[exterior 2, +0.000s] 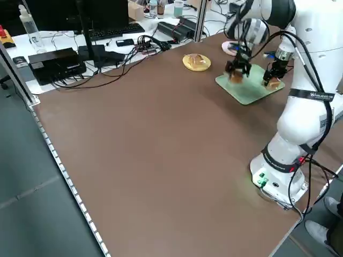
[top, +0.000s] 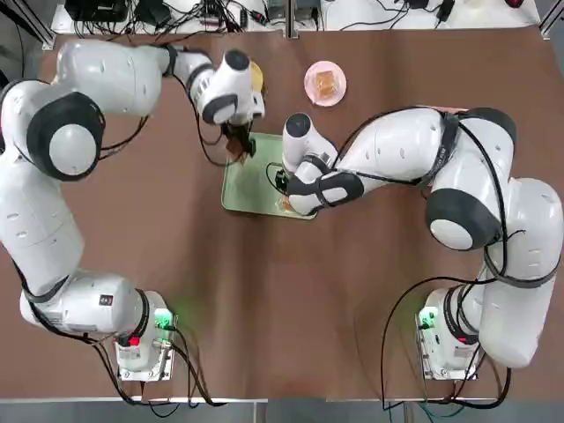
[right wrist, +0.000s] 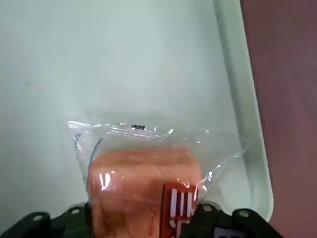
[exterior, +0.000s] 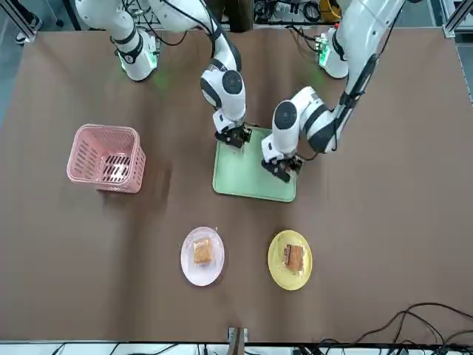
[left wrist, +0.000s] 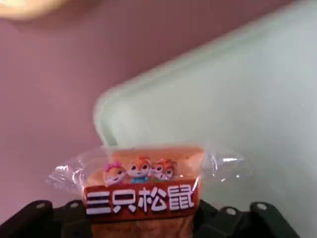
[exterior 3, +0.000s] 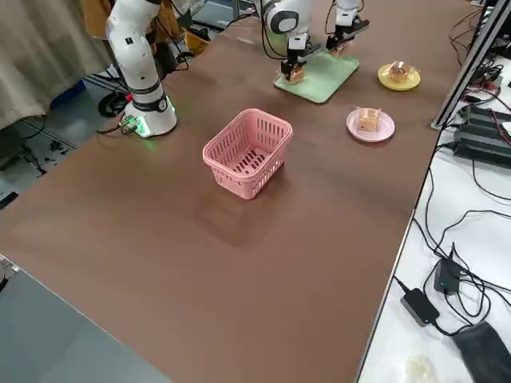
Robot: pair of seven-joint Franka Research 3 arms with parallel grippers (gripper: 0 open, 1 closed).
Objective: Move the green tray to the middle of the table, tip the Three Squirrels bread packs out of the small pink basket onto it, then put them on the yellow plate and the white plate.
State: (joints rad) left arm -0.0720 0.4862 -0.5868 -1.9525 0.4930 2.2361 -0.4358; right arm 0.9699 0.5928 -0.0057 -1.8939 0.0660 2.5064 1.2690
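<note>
My left gripper is closing on one bread pack at the green tray's far-left corner; my right gripper is closing on another bread pack near its near-right corner.

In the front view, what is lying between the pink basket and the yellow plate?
The white plate with one bread pack, in the front view.

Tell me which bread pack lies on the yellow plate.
The bread pack on the yellow plate; another sits on the white plate, and the other two are between the grippers' fingers.
</note>
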